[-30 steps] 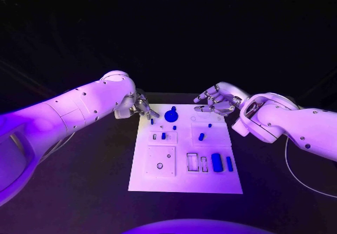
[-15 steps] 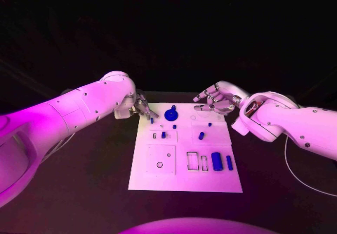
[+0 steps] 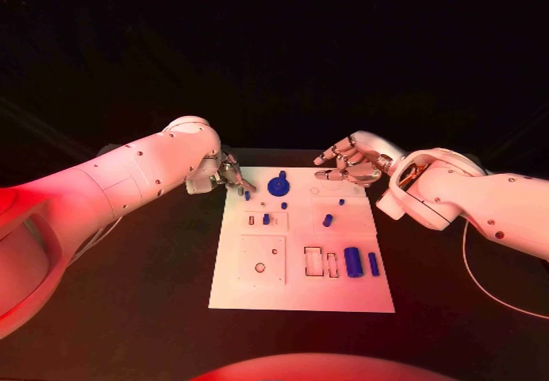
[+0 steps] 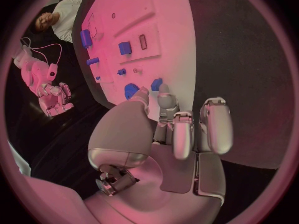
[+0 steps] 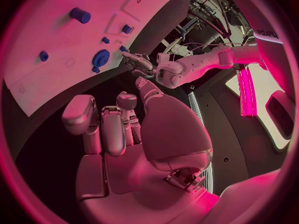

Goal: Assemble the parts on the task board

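While the two arms hold nearly the same poses as a second ago, little on the black counter (image 3: pixel 137 317) has moved. Left: the silver left hand (image 3: pixel 229 175) sits at the far left corner of the white rectangular task board (image 3: pixel 300 298), fingertips hovering beside a small blue peg (image 3: pixel 246 195) at the board's edge. Centre: the round blue knob-like part (image 3: pixel 278 187) and the two upright blue blocks (image 3: pixel 362 263) stand unchanged. Right: the silver right hand (image 3: pixel 352 165) hovers over the far right corner, fingers loosely curled, holding nothing. Assembly appears stalled at the peg.
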`<state>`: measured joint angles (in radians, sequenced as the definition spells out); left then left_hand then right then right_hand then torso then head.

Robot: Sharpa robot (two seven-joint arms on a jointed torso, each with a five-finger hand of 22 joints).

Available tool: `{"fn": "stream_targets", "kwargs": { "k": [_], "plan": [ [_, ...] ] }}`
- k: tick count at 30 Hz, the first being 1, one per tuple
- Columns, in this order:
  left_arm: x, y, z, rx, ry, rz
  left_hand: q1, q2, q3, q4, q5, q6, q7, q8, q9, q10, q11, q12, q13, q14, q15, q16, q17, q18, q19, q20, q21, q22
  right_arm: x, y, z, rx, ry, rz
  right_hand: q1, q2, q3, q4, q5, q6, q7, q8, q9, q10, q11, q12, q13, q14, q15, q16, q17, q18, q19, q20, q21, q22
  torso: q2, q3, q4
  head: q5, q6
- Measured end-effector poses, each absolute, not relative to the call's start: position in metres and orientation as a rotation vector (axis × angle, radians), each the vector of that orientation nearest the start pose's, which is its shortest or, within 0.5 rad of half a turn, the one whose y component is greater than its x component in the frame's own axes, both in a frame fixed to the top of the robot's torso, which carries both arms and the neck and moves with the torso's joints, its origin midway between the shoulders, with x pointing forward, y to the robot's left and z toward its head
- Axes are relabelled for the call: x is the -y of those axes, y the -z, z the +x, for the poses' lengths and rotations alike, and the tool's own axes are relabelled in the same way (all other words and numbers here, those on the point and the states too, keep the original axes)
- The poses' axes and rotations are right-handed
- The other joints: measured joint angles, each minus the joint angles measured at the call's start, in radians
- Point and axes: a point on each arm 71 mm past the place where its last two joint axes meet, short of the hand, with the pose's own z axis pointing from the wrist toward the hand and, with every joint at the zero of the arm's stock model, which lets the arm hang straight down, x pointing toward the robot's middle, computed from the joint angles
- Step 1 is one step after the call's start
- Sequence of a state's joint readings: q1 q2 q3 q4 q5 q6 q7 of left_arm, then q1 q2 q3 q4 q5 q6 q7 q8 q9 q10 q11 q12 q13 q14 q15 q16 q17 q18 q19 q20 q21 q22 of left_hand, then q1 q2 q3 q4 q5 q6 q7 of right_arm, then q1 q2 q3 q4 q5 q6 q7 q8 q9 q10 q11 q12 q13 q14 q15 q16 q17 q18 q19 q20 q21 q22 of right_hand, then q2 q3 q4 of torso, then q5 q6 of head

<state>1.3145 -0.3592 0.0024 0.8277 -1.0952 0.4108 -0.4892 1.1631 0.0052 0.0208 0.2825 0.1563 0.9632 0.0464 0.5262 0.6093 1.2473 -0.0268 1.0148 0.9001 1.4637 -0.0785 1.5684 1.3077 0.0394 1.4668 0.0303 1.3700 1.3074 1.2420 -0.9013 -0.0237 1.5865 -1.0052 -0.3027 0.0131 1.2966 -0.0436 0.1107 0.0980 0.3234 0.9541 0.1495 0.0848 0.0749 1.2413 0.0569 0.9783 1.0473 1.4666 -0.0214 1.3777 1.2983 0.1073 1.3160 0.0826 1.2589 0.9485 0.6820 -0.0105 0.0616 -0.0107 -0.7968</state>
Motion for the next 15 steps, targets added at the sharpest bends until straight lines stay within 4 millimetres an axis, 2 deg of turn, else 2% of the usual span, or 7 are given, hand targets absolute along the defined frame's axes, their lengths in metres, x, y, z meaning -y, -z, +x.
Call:
{"fn": "stream_targets", "kwargs": {
  "k": [15],
  "plan": [
    [-0.1623,0.1977,0.5924,-2.396,0.254,-0.176,0.017,0.004,0.005,-0.005,0.0,0.004,-0.004,0.004,0.001,0.004,0.003,0.004,0.002,0.0,0.0,0.0,0.0,0.0,0.0,0.0,0.0,0.0,0.2088,0.1552,0.4818,-1.696,-0.962,0.195,0.0,0.0,0.0,0.0,0.0,0.0,0.0,0.0,0.0,0.0,0.0,0.0,0.0,0.0,0.0,0.0,0.0,0.0,0.0,0.0,0.0,0.0,0.0,0.0005,0.0,-0.002,-0.004]
  ]
}}
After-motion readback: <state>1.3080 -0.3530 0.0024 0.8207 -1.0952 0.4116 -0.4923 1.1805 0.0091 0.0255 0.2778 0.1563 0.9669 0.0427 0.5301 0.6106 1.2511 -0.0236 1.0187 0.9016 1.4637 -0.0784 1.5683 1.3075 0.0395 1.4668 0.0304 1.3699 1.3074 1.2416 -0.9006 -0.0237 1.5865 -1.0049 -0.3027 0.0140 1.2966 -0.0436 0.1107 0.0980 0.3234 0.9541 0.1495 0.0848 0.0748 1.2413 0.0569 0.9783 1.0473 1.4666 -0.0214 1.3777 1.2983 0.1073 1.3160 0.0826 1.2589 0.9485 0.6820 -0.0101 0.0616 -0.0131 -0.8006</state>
